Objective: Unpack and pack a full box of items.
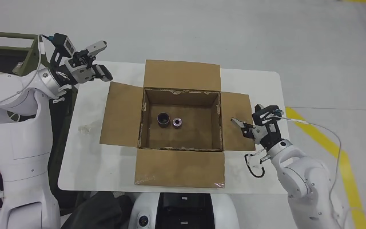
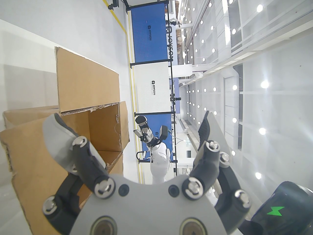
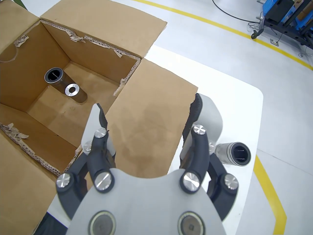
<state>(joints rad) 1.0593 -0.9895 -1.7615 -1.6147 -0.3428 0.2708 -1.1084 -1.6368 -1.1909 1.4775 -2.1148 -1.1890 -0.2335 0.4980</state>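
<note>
An open cardboard box (image 1: 180, 121) stands mid-table with all its flaps folded out. Two metal cylinders stand upright on its floor: a dark-bored one (image 1: 163, 119) (image 3: 53, 76) and a bright-topped one (image 1: 176, 122) (image 3: 73, 91), close together. A third metal cylinder (image 3: 232, 153) stands upright on the white table, just beside one finger of my right gripper (image 3: 146, 106) (image 1: 243, 134). That gripper is open and empty above the box's right flap (image 3: 144, 133). My left gripper (image 2: 132, 123) (image 1: 104, 59) is open and empty, raised beyond the box's far left corner.
The white table (image 1: 86, 166) has bare strips left and right of the box. A small clear object (image 1: 84, 129) lies near the left edge. A green frame (image 1: 17, 51) stands off the table's far left corner.
</note>
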